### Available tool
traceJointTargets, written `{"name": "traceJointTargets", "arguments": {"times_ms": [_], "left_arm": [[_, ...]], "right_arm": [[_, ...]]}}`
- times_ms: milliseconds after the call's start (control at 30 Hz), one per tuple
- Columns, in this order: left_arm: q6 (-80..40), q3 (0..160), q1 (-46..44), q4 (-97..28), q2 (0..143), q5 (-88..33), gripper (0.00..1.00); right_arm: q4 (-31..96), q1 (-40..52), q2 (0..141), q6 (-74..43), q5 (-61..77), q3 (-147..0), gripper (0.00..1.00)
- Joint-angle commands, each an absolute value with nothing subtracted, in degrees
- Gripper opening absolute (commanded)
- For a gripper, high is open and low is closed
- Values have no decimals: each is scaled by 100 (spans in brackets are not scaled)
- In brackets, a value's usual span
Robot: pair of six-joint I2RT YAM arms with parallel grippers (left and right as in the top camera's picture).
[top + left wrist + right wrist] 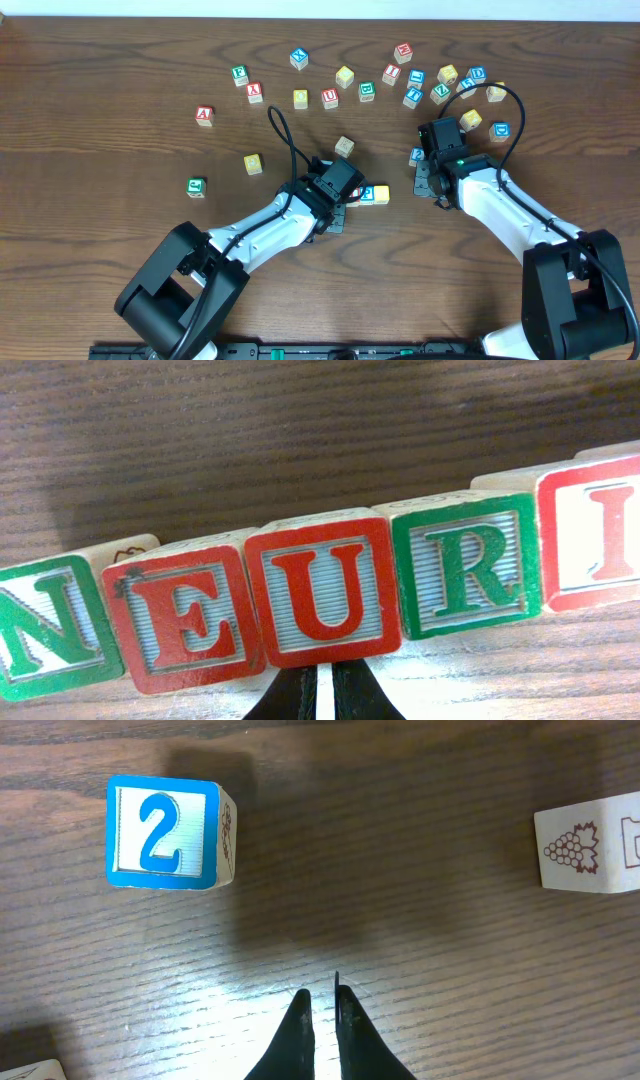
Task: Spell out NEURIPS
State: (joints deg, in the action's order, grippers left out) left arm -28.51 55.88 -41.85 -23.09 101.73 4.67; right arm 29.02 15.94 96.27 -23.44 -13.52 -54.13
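As N [45,635], E [180,625], R [465,565], I [600,530] flank U [320,595], the left end effector [320,695], pressed together before U, seems poised to nudge; the right end effector [322,1020] likewise, empty.

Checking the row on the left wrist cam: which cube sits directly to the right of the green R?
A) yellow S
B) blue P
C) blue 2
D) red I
D: in the left wrist view the red I cube stands right beside the green R cube, on its right side, at the picture's right edge.
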Motion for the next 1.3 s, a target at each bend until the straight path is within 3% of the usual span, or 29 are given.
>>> {"name": "traceJointTargets", "arguments": {"times_ms": [0, 1267], "left_arm": [[-2858, 5518, -4191, -2294, 10245, 567, 8], [-2891, 5518, -4191, -2803, 10245, 720, 8]], "right_arm": [[2893, 1562, 9671, -2307, -1446, -5378, 4], [2891, 1564, 9671, -2307, -1448, -5378, 4]]}}
